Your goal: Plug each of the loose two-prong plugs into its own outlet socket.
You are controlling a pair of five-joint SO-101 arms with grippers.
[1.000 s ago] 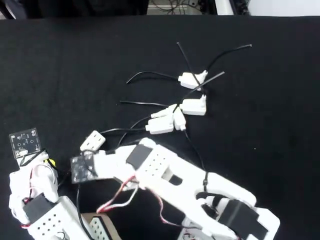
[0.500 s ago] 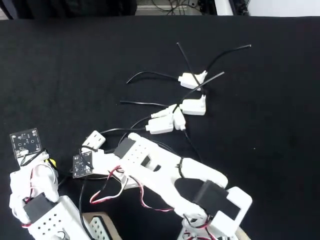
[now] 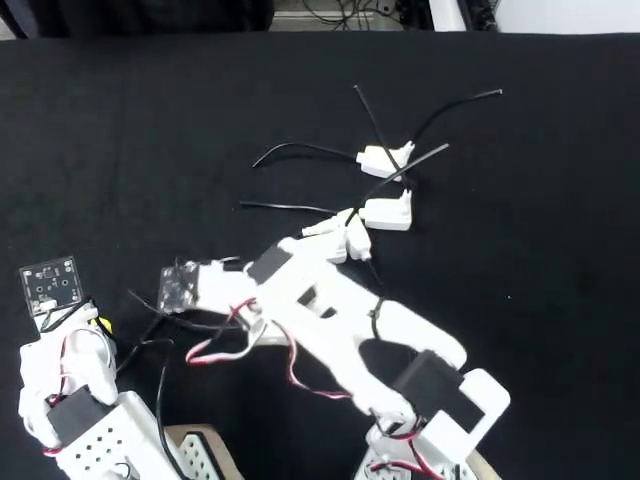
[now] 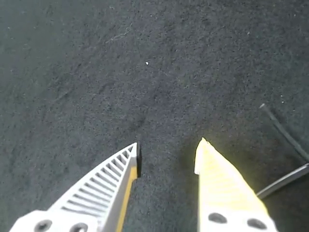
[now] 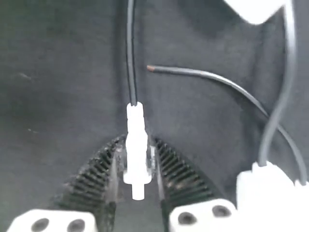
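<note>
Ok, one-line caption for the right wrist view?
Right tool shut on a white connector, its black cord trailing over the dark table.

Plug (image 5: 135, 150) sits inside right gripper (image 5: 136, 142) (other plugs (image 3: 385, 213) beyond).

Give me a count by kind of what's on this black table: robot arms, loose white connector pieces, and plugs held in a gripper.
Robot arms: 2, left arm and right arm
Loose white connector pieces: 5; the right arm covers part of that cluster
Held: 1 plug, in the right gripper
Total: 8
</note>
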